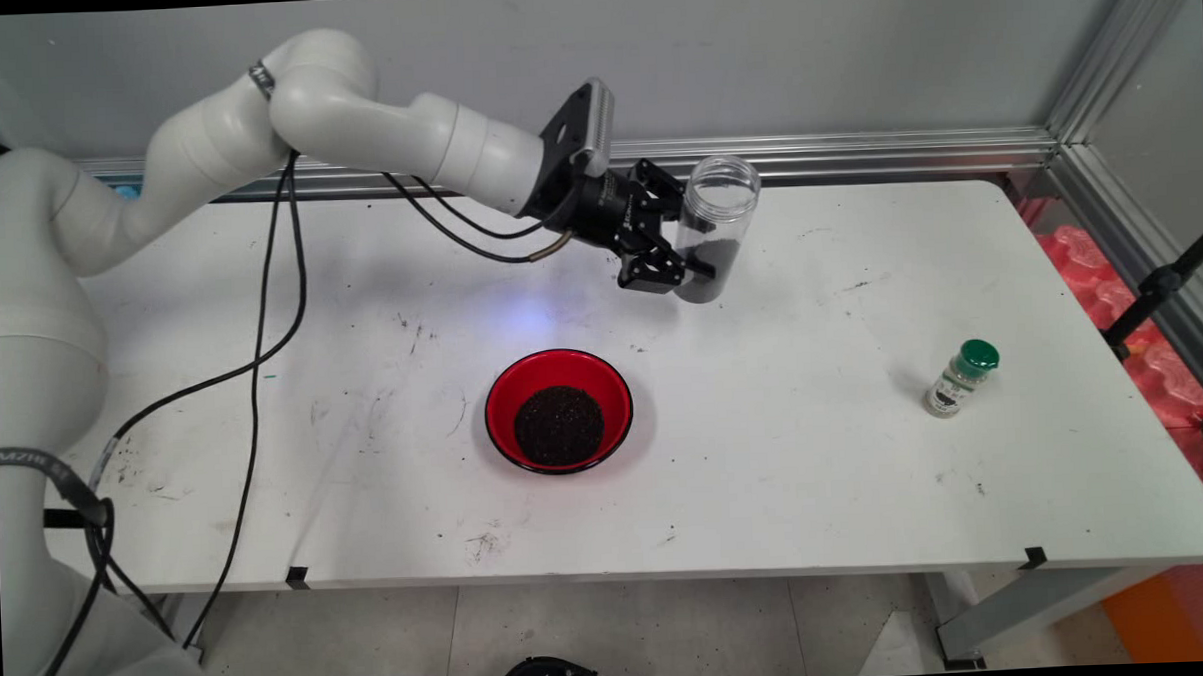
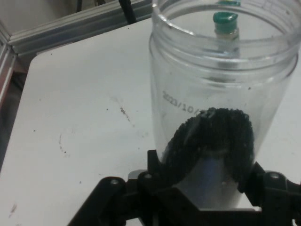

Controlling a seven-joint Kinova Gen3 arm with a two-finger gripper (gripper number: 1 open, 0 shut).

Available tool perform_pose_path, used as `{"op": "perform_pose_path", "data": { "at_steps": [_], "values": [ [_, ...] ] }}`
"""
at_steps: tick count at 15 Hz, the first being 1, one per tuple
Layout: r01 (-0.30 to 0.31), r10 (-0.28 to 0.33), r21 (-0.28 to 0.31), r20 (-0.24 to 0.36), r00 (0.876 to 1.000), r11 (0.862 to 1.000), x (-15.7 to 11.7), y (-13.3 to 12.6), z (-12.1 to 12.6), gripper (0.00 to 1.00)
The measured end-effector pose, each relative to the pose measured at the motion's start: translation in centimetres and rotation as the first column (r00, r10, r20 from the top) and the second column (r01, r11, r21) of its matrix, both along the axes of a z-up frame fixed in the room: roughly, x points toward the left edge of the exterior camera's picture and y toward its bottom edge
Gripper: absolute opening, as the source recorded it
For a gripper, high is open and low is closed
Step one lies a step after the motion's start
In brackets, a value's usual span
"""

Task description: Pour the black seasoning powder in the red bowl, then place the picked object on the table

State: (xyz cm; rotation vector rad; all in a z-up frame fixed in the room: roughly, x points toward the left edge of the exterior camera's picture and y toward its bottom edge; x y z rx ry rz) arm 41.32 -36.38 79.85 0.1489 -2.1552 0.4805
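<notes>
My black gripper (image 1: pixel 681 265) is shut on a clear plastic jar (image 1: pixel 715 229) with no lid, gripping it near its lower end. The jar hangs above the table, nearly upright with a slight tilt, and holds a small heap of dark grains (image 1: pixel 709 264) at its bottom. In the hand view the jar (image 2: pixel 221 80) fills the right half, the dark grains (image 2: pixel 211 141) piled just above the fingers (image 2: pixel 155 169). A red bowl (image 1: pixel 559 411) with a mound of the same dark grains sits on the table, below and to the left of the jar.
A small spice bottle with a green cap (image 1: pixel 960 377) stands at the right of the white table (image 1: pixel 866 469); through the jar it shows in the hand view (image 2: pixel 225 26). Black cables (image 1: pixel 261 340) hang from the arm over the table's left side. An aluminium rail (image 1: pixel 855 154) runs along the back.
</notes>
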Motion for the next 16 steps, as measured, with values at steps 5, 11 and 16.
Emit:
{"op": "perform_pose_path", "data": {
  "at_steps": [5, 11, 16],
  "values": [
    [-0.011, 0.012, 0.026, -0.016, 1.0, 1.0, -0.5, -1.2, -1.0, 0.0],
    [-0.028, 0.03, 0.056, -0.036, 0.999, 0.998, -1.2, -2.8, -2.3, 0.0],
    [-0.044, 0.049, 0.092, -0.06, 0.997, 0.995, -1.9, -4.4, -3.6, 0.0]
  ]
}}
